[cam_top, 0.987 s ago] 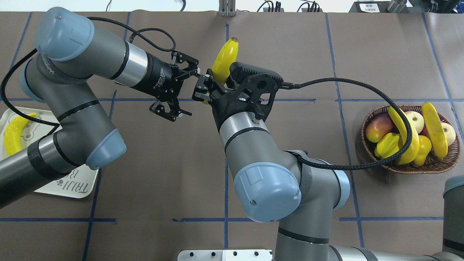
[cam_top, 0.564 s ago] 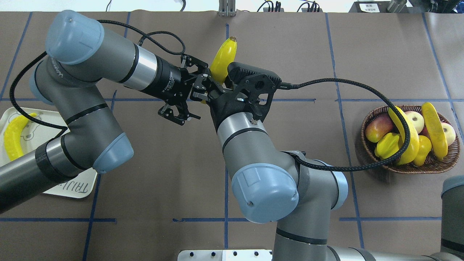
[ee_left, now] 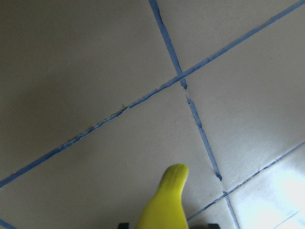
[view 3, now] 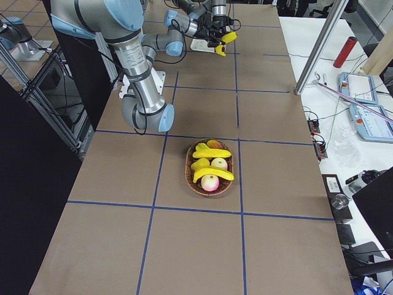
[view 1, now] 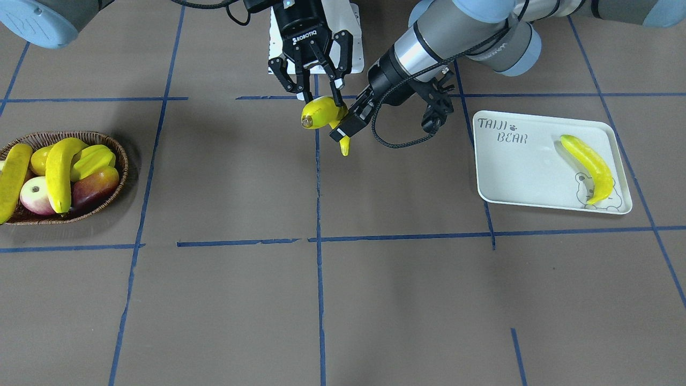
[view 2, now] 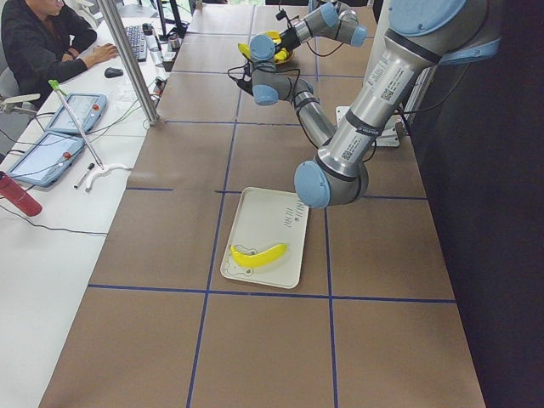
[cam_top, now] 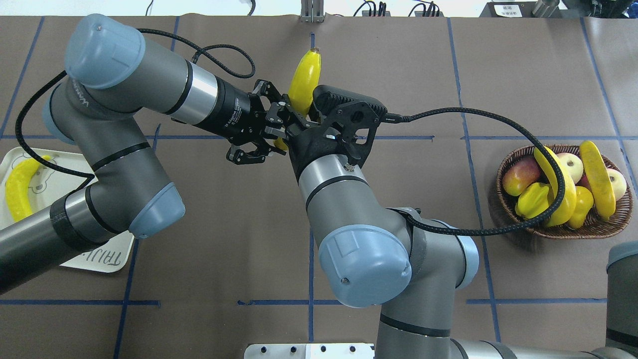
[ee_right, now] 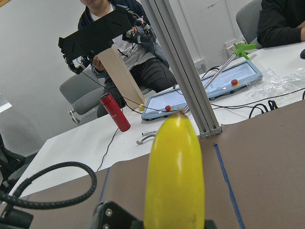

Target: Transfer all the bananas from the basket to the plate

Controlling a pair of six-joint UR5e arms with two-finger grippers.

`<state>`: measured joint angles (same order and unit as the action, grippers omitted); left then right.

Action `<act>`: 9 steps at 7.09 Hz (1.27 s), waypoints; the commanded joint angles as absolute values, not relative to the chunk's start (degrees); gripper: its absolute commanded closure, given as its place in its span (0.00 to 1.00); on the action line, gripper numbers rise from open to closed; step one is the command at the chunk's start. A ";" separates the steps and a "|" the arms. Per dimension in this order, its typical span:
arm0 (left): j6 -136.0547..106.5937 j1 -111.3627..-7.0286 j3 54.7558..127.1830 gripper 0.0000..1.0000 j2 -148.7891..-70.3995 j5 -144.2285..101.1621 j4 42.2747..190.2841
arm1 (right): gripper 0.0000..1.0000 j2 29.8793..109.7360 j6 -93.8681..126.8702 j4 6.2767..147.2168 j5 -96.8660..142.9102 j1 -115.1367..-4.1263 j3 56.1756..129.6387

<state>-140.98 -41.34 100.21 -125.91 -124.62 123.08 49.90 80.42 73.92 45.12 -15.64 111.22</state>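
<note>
My right gripper is shut on a yellow banana and holds it in the air over the table's middle. In the overhead view this banana sticks out past the right wrist. My left gripper is half shut and closing, and the banana's lower end lies by its fingertips. The left wrist view shows that banana tip at the bottom centre. Another banana lies on the plate. Two bananas rest in the basket.
The basket also holds apples, a mango and a yellow-green starfruit. The right wrist's black cable arcs over the basket in the overhead view. A white mount sits by the robot's base. A person sits at the side desk.
My left gripper has moved right, closing the gap to the held banana until its fingers reach the lower end. The right arm has barely moved.
</note>
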 commanded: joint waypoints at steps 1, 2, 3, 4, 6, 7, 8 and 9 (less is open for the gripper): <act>-141.15 -41.75 100.20 1.00 -125.77 -124.72 123.05 | 0.01 49.92 80.59 73.83 45.09 -15.64 111.45; -141.24 -41.92 100.20 1.00 -125.77 -124.72 122.96 | 0.00 50.01 80.51 73.74 45.17 -15.64 111.53; -141.15 -42.01 100.20 1.00 -125.77 -124.72 122.96 | 0.00 50.01 80.16 73.65 45.26 -15.64 111.79; -141.24 -42.19 100.20 1.00 -125.68 -124.72 122.87 | 0.00 50.18 79.90 73.57 45.70 -15.64 112.75; -140.80 -43.93 98.80 1.00 -125.60 -124.72 122.87 | 0.00 52.98 79.54 73.74 50.07 -15.47 119.24; -140.28 -45.51 98.01 1.00 -125.42 -125.24 122.96 | 0.00 55.26 79.19 73.83 50.45 -15.21 121.88; -136.79 -47.01 97.74 1.00 -125.16 -127.25 121.74 | 0.00 55.98 76.14 74.18 52.19 -15.12 124.25; -127.80 -48.94 98.87 1.00 -122.28 -130.75 119.47 | 0.00 56.68 73.59 74.44 55.43 -16.07 125.58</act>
